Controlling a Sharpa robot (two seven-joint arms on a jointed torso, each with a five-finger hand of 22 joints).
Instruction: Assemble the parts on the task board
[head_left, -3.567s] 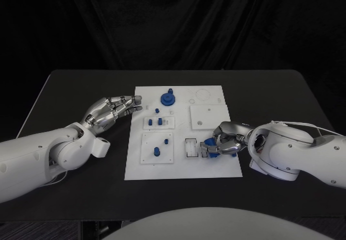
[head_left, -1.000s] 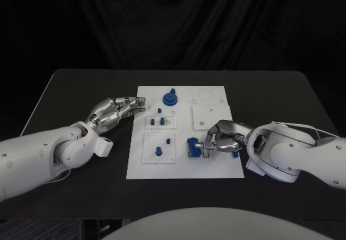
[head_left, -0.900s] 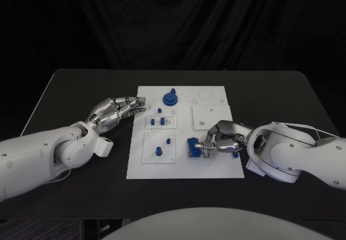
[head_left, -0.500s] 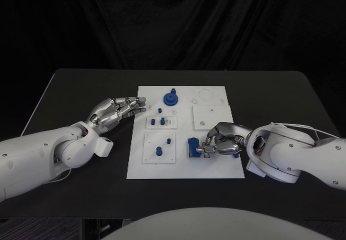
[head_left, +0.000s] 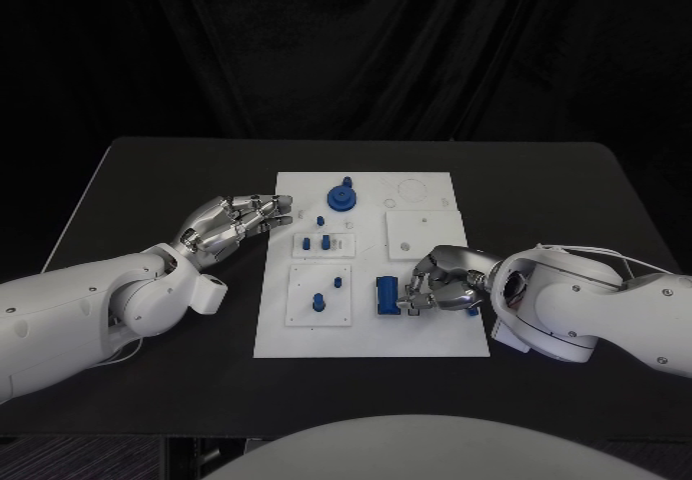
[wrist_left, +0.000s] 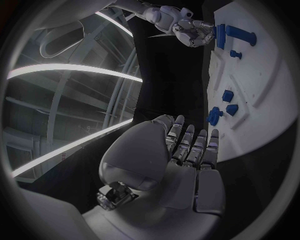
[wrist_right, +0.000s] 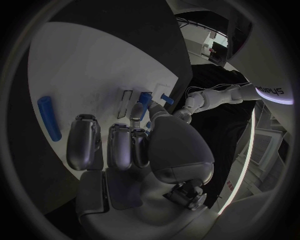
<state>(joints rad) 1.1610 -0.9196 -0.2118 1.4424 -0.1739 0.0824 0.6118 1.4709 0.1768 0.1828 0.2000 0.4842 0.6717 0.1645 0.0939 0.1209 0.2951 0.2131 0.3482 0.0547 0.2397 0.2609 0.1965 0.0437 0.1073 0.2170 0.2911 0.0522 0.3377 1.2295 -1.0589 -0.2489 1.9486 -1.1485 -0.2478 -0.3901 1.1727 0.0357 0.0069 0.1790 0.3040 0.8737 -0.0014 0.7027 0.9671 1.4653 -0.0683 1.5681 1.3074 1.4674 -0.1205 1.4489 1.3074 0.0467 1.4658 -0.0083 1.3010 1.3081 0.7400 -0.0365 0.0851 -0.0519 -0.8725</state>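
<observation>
The black table (head_left: 173, 170) carries the white rectangular task board (head_left: 433, 335) at its middle, with small blue plastic parts spread over its plates, among them a round blue knobbed part (head_left: 342, 196) at the far end. The silver left hand (head_left: 231, 226) hovers just beside the board's far left edge, fingers loosely extended side by side and holding nothing. The silver right hand (head_left: 444, 282) sits over the board's right half with fingers curled in, its fingertips (head_left: 414, 300) just beside, perhaps touching, an oblong blue block (head_left: 387, 296) lying near the board's middle; the right wrist view shows nothing gripped.
</observation>
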